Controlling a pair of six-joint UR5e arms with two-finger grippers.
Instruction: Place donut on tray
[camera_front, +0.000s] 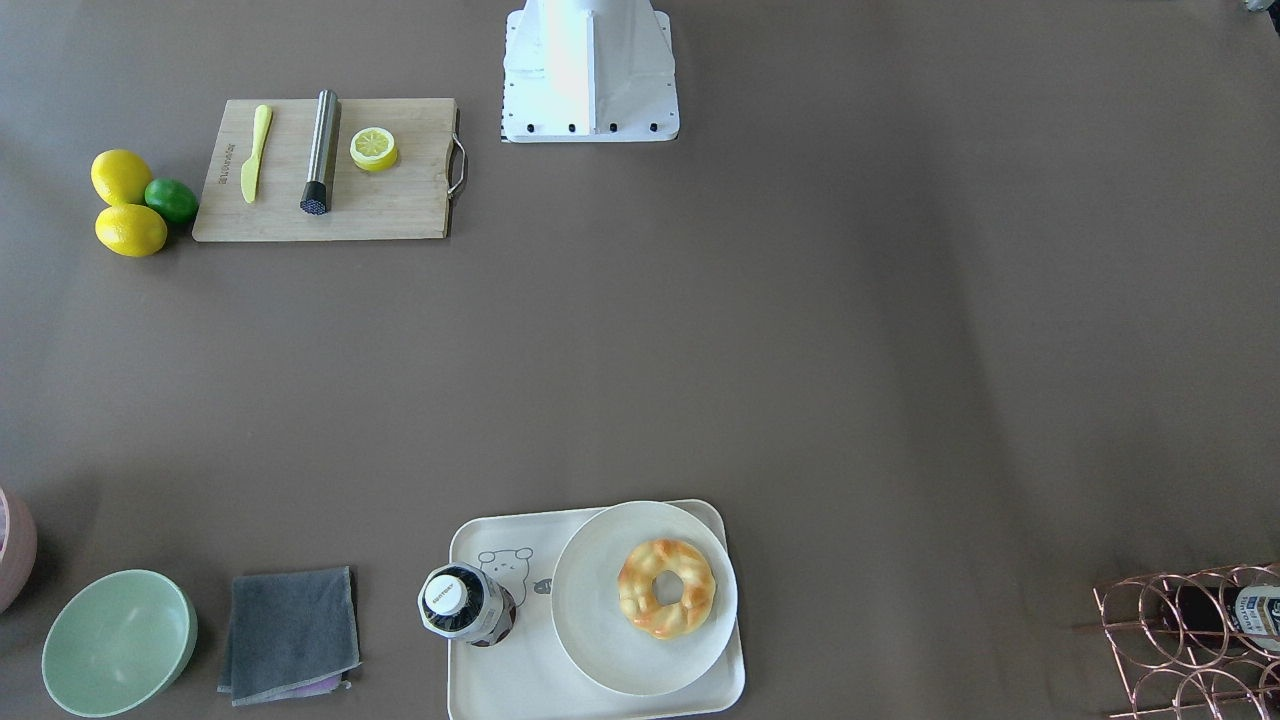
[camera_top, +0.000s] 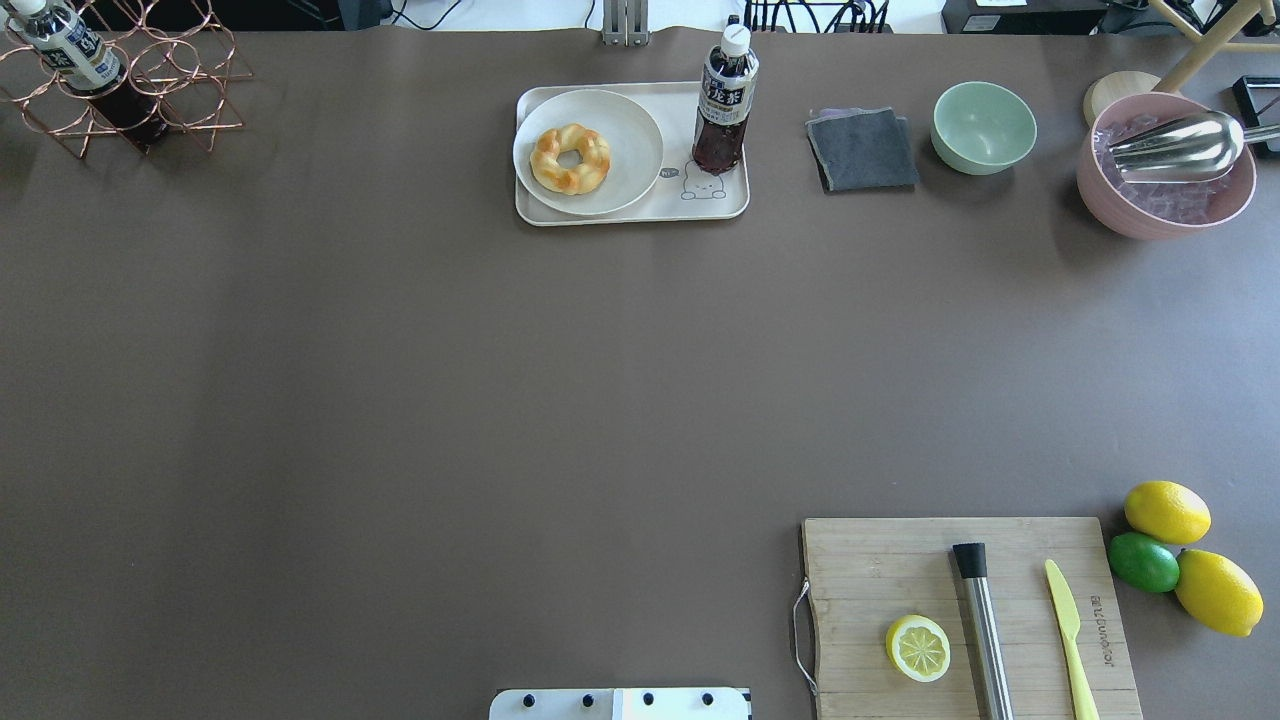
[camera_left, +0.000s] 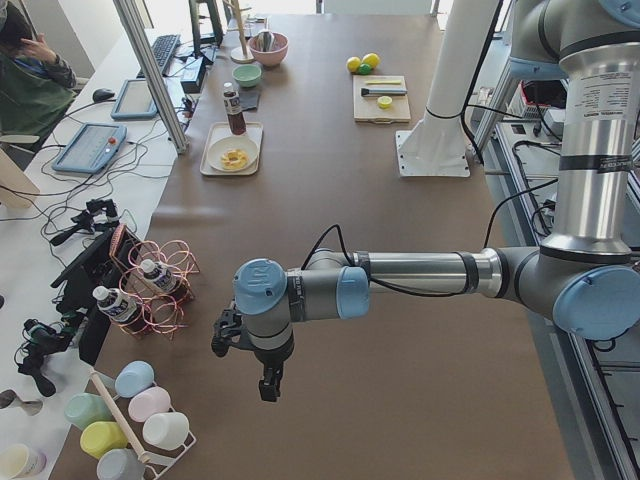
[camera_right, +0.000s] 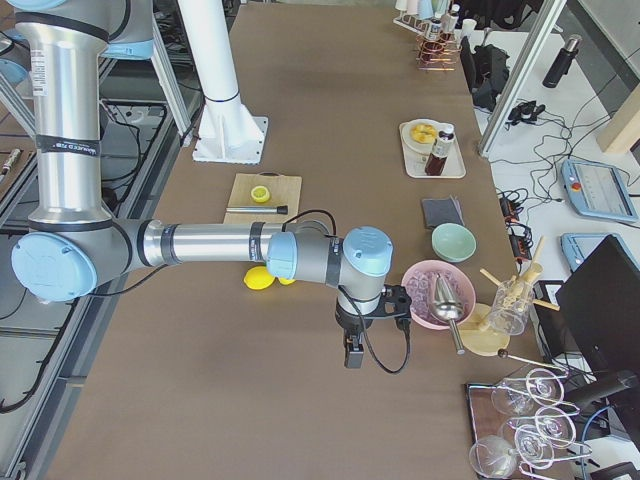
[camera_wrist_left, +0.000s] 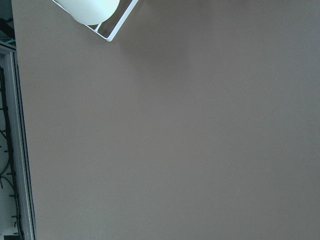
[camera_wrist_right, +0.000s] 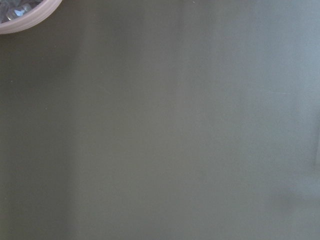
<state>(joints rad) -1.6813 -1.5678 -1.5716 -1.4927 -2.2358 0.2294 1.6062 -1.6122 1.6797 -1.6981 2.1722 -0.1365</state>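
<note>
I see the donut (camera_front: 666, 588) on a plate (camera_front: 600, 640) on the tray (camera_front: 490, 680), at the bottom-centre edge. I cannot tell whether the fingers of the left gripper (camera_left: 268, 390) or the right gripper (camera_right: 351, 361) are apart.

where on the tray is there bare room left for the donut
Little: the plate holding the donut covers most of the tray. Bare patches flank the bottle: the bear-drawing corner and the far corner. Both look tight.
</note>
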